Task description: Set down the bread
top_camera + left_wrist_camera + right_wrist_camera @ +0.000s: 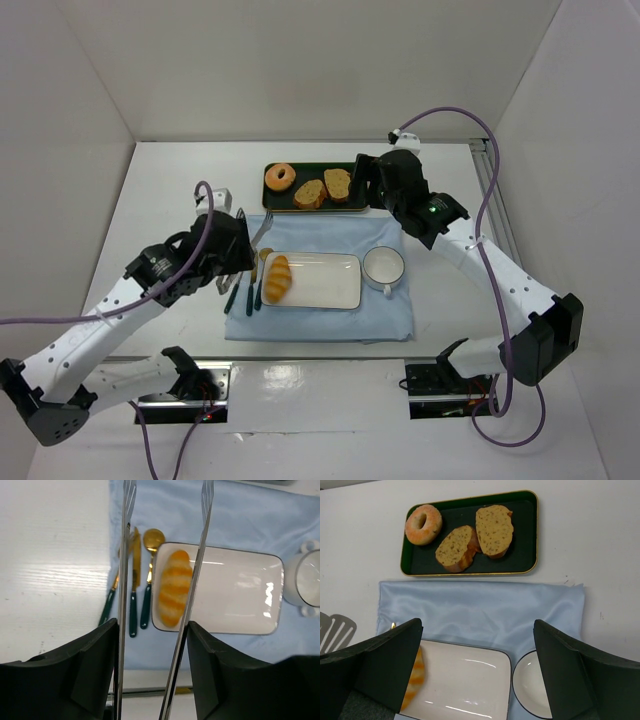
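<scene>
The bread (277, 278) is a golden-orange roll lying at the left end of the white rectangular plate (325, 285). It also shows in the left wrist view (175, 587) and, partly hidden by a finger, in the right wrist view (416, 677). My left gripper (232, 255) is part open, holding metal tongs (125, 555). The tongs stand spread open above the roll, their slotted tips (262, 228) past it, not touching it. My right gripper (370, 182) is open and empty, hovering over the cloth's far edge near the tray.
A dark green tray (315, 168) at the back holds a doughnut (280, 178) and two bread slices (325, 188). A white cup (384, 268) stands right of the plate. Green-handled gold cutlery (245, 285) lies left of it, all on a blue cloth (320, 232).
</scene>
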Controlling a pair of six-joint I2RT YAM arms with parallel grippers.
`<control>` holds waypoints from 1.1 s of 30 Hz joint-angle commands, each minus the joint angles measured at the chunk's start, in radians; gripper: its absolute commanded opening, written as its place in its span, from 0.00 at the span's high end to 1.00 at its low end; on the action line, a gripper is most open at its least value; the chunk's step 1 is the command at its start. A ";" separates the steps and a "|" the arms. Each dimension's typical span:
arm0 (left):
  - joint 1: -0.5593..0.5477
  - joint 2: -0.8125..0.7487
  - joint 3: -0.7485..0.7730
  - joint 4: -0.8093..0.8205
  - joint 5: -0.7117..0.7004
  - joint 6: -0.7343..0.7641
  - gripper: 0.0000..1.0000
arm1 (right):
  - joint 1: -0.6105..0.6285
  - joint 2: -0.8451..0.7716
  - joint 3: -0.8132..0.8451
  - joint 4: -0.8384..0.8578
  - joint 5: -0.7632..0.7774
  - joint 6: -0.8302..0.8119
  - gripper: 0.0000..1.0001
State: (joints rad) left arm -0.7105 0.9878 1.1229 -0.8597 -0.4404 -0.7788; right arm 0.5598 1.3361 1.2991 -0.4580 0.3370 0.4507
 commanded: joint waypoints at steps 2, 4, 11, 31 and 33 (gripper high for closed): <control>0.017 0.063 0.025 0.034 -0.171 0.088 0.33 | -0.006 -0.032 -0.007 -0.011 0.010 -0.010 0.01; 0.064 0.097 0.014 0.063 -0.182 0.130 0.31 | -0.006 -0.043 -0.008 -0.022 0.010 -0.010 0.01; 0.262 0.190 -0.044 0.204 -0.112 0.213 0.31 | -0.006 -0.094 -0.017 -0.077 0.010 -0.020 0.00; 0.599 0.538 -0.045 0.467 0.121 0.354 0.31 | -0.015 -0.103 0.012 -0.123 -0.001 -0.020 0.00; 0.608 0.590 -0.044 0.467 0.132 0.354 0.33 | -0.015 -0.103 0.012 -0.123 0.008 -0.020 0.00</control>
State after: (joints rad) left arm -0.1165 1.5360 1.0550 -0.4477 -0.3347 -0.4484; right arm 0.5510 1.2652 1.2831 -0.5686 0.3298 0.4465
